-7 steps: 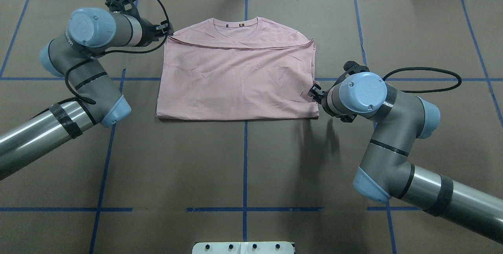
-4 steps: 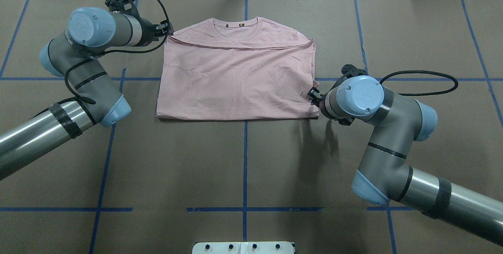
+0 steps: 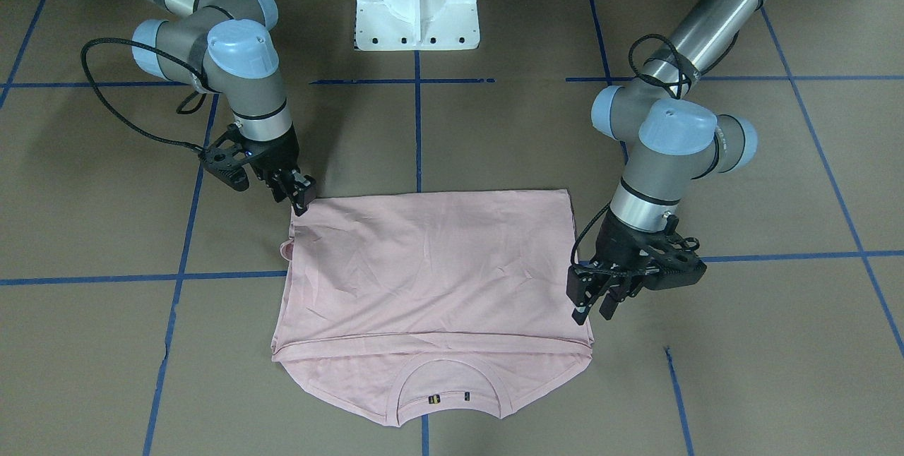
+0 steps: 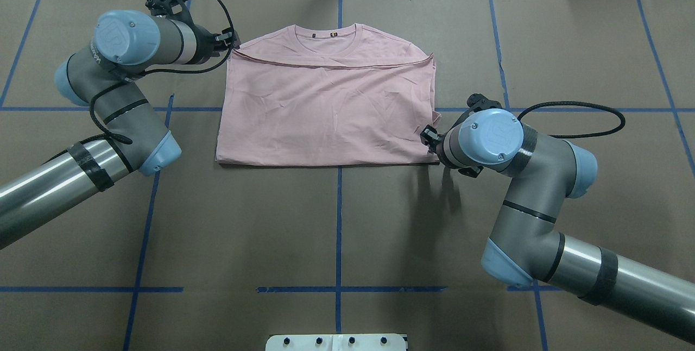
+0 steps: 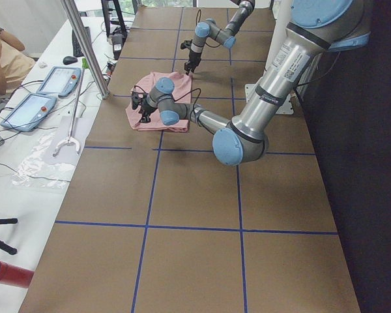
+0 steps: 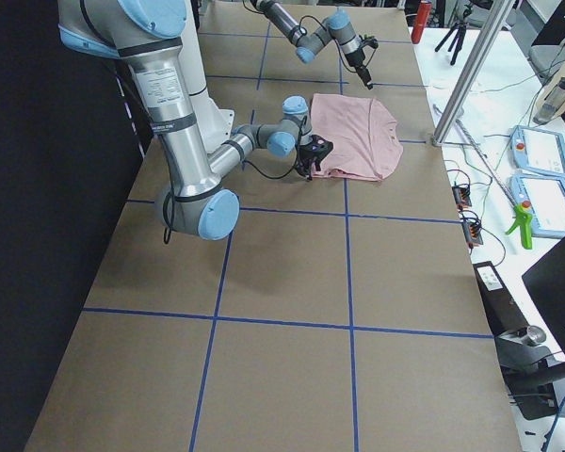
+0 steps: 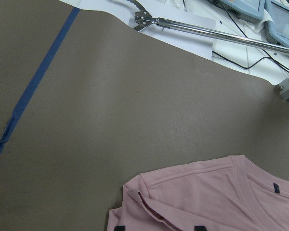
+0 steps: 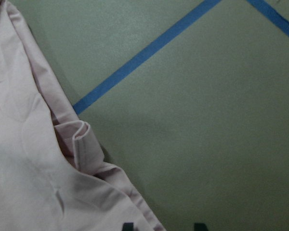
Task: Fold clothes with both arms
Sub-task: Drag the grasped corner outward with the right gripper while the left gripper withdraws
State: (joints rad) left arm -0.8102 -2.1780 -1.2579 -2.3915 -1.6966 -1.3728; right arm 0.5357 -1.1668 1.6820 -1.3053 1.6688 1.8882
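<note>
Here the pink T-shirt (image 4: 326,106) lies flat on the brown table (image 4: 336,220), plain side up. It is folded once, so that its collar (image 4: 324,36) faces away from the robot and its folded edge lies toward the robot.

Change over the last second: the right arm has drifted in toward the T-shirt. The right gripper (image 4: 429,136) now stands at the T-shirt's right edge, close to the corner nearest the robot. Its fingers are spread, and the wrist view shows the bunched side hem just beside one fingertip with nothing pinched. The left arm has not moved. The left gripper (image 4: 233,44) waits at the T-shirt's far left corner, where the upper layer ends. Its fingers are also spread; that corner of cloth lies between the fingertips in the wrist view, but nothing is clamped. The T-shirt itself has kept its outline and its creases.

Reading: the right arm is probably finishing its approach to a grasp point while the left holds ready. No cloth is yet taken, so the next fold has not begun.
</note>
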